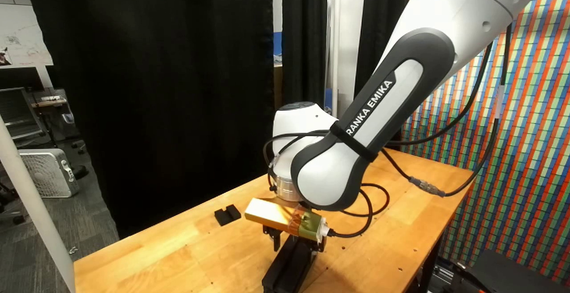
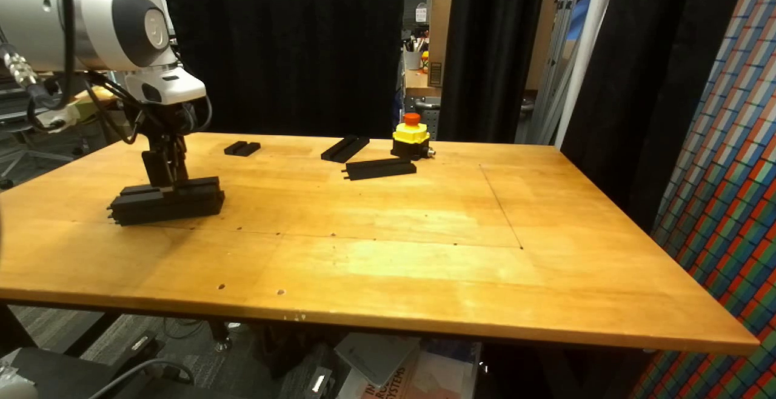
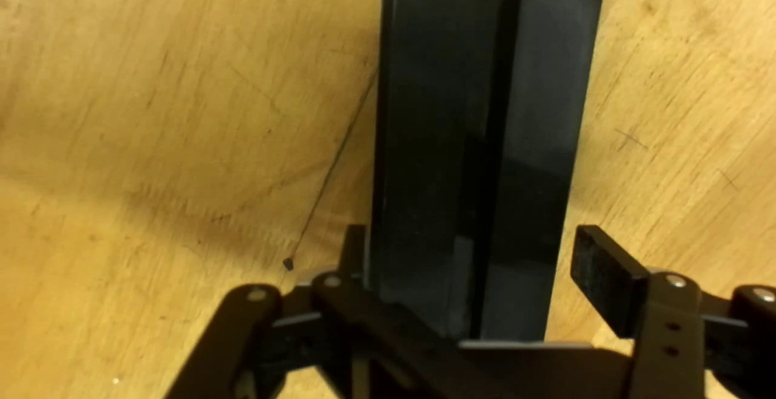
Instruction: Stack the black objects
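A long black grooved block stack (image 2: 167, 206) lies on the wooden table, with pins at one end; it looks like more than one layer. It also shows in an exterior view (image 1: 287, 268) and in the wrist view (image 3: 439, 114). My gripper (image 3: 473, 250) is open astride the top block. The left finger is close against its side; whether it touches, I cannot tell. The right finger stands apart from the block. The gripper is low over the stack in both exterior views (image 1: 297, 243) (image 2: 170, 181). Other black blocks are a small grooved one (image 2: 242, 148), a grooved one (image 2: 345, 149) and a pinned one (image 2: 381, 169).
The small grooved block also lies near the table edge in an exterior view (image 1: 227, 215). A yellow emergency stop with a red button (image 2: 411, 133) stands by the far blocks. Black curtains (image 1: 156, 83) hang behind the table (image 2: 388, 278). Cables loop beside the arm.
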Controlling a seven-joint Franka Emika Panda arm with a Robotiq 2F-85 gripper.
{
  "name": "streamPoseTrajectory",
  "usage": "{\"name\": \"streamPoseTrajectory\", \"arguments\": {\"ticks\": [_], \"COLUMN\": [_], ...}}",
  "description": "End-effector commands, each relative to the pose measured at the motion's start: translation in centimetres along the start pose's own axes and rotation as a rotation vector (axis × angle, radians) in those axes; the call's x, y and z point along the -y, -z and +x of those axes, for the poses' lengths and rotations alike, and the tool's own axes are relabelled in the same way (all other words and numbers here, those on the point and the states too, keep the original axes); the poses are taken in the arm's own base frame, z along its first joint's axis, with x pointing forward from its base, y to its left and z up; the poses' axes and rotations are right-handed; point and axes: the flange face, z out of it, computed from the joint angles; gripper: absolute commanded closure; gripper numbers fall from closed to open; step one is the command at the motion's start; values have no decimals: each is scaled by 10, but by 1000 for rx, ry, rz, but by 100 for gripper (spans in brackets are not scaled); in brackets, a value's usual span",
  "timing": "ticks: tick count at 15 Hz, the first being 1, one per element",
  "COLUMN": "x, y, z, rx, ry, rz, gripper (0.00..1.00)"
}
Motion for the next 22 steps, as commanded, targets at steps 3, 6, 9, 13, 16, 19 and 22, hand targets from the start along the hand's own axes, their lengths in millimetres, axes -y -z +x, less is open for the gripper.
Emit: {"name": "streamPoseTrajectory", "arguments": {"ticks": [3, 6, 9, 13, 16, 19, 22], "x": [-3, -7, -14, -28, -34, -35, -31], "y": [11, 22, 38, 65, 82, 87, 85], "z": [9, 32, 73, 141, 192, 231, 256], "rx": [8, -14, -41, -77, -137, -193, -223], "ry": [3, 4, 9, 42, 100, 162, 204], "rz": [25, 17, 17, -12, -42, -47, -37], "gripper": [0, 0, 0, 0, 0, 0, 0]}}
